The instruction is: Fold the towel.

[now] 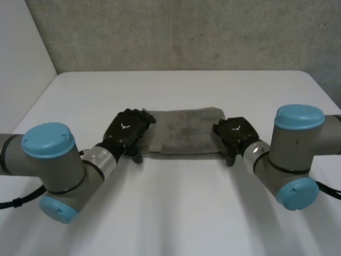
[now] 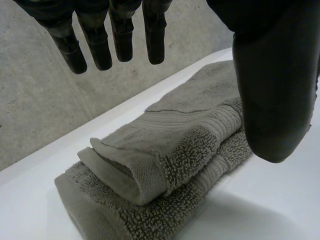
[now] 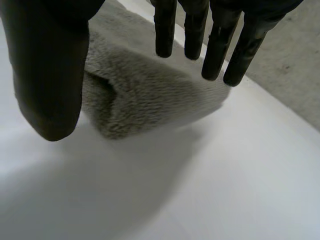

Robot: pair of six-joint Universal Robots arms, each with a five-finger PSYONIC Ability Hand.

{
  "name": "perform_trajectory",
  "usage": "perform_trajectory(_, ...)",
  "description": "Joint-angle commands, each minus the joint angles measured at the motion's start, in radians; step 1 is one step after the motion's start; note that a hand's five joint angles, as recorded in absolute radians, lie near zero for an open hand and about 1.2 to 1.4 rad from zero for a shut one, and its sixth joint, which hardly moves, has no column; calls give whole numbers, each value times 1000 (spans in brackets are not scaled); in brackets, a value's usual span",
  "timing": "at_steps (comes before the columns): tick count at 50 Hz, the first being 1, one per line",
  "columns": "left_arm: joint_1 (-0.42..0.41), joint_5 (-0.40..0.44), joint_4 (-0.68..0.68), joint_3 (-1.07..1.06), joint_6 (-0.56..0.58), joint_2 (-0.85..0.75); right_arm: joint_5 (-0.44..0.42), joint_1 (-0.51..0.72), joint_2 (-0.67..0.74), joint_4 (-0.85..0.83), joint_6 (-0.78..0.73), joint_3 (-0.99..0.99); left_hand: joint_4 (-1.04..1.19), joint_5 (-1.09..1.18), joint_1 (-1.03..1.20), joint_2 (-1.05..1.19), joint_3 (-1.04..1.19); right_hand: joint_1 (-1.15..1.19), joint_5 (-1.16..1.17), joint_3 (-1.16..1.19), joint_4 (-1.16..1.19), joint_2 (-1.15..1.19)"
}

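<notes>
Where towel (image 1: 187, 131) lies folded, white table (image 1: 176, 213), concrete wall (image 1: 186, 32) behind.

Head view:
- Small white mark (image 1: 124, 127), winged or V-like, on back of left hand (image 1: 131, 134).
- Matching white mark (image 1: 236, 128) on back of right hand (image 1: 241, 136).
- Both are emblems only, too small to read as letters.
- No words or numbers legible.

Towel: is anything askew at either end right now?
Yes, slightly. At the end by the left hand, the towel's layers do not line up: the upper flap sits back from the bottom layer, its edge curling. The end by the right hand is a smooth rounded fold. Both hands are open, gripping nothing.
</notes>
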Motion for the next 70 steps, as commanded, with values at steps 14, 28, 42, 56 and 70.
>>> perform_trajectory(14,1,-5,-1,-20,-2,23,-31,2,72,-118,78,-1,11,-15,5,0,12,822,809,816,821,816)
perform_trajectory(28,9,-4,0,-51,-10,54,-27,-54,-23,-87,23,82,2,-24,-3,-9,4,1036,1023,1030,1036,1031)
perform_trajectory(42,15,-27,0,-54,-14,77,-22,-110,-118,92,-350,-32,-16,-41,-21,-27,-14,1036,1023,1030,1036,1031)
perform_trajectory(56,20,-76,2,-54,-16,86,-33,346,-4,88,-367,-191,-51,-77,-56,-62,-49,1011,998,1005,1010,1005)
perform_trajectory(70,26,-83,0,-23,-14,98,142,392,23,85,-284,-143,-69,-94,-74,-79,-67,-186,-198,-191,-186,-191)
